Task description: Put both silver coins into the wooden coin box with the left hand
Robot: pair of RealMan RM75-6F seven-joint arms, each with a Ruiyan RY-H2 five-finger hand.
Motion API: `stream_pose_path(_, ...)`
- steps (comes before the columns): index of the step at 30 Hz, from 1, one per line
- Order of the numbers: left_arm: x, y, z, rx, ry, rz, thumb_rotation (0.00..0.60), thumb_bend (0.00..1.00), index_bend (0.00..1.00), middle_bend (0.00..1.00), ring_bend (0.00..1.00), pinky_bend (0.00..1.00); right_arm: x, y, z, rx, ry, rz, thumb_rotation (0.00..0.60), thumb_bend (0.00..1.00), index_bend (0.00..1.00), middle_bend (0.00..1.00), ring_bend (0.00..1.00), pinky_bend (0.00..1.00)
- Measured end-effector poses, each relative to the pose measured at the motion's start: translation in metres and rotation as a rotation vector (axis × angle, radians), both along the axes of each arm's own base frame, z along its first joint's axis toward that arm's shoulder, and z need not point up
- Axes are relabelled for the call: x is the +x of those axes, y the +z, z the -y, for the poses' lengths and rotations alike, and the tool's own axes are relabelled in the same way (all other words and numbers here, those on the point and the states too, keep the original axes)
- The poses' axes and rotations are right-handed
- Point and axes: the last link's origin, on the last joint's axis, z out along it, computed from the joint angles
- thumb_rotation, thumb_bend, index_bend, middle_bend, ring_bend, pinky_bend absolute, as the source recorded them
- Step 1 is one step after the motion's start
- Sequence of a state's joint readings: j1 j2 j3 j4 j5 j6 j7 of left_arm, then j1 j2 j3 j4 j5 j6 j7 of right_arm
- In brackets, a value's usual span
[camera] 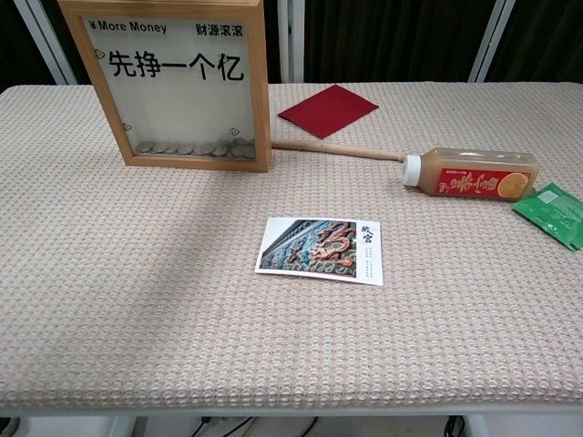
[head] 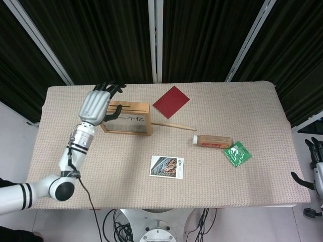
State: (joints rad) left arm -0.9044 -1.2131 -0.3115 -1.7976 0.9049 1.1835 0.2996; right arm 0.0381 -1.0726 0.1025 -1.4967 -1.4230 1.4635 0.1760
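Coin box [head: 127,118] upright near table's [head: 252,111] far-left corner — coins [camera: 193,147] inside; left hand [head: 98,103] above its left end, fingers spread, empty; right hand [head: 317,162] off right edge, open.

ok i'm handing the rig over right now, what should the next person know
Left hand: above the left end of the coin box, fingers spread, nothing seen in it.
Right hand: at the table's right edge, off the work; open.
Coins: a row lies at the bottom of the box behind its window. No loose coins show on the table.
Left: confirm both silver coins went in, then retract the left hand.
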Motion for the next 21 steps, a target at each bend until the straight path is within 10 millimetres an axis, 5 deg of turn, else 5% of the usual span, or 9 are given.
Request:
stream_pose_path(4, -0.024, 0.017, 0.032, 0.139, -0.083, -0.114, 0.600, 0.37, 0.29, 0.28, 0.11, 0.19, 0.000, 0.001, -0.001, 0.002, 0.012, 0.002, 0.600, 0.10, 0.00, 0.00, 0.00, 0.00)
stream_pose_path(10, -0.105, 0.025, 0.109, 0.194, -0.030, -0.294, 0.600, 0.04, 0.23, 0.18, 0.05, 0.12, 0.002, 0.001, -0.002, -0.019, 0.023, -0.029, 0.600, 0.08, 0.00, 0.00, 0.00, 0.00)
stream_pose_path(14, -0.161, 0.016, 0.159, 0.134, 0.103, -0.416, 0.600, 0.00, 0.13, 0.11, 0.00, 0.07, 0.005, -0.003, -0.003, -0.045, 0.019, -0.104, 0.600, 0.08, 0.00, 0.00, 0.00, 0.00)
stream_pose_path(21, -0.209, 0.008, 0.179, 0.142, 0.134, -0.489, 0.600, 0.00, 0.08, 0.08, 0.00, 0.06, 0.012, -0.014, -0.008, -0.053, 0.022, -0.146, 0.600, 0.08, 0.00, 0.00, 0.00, 0.00)
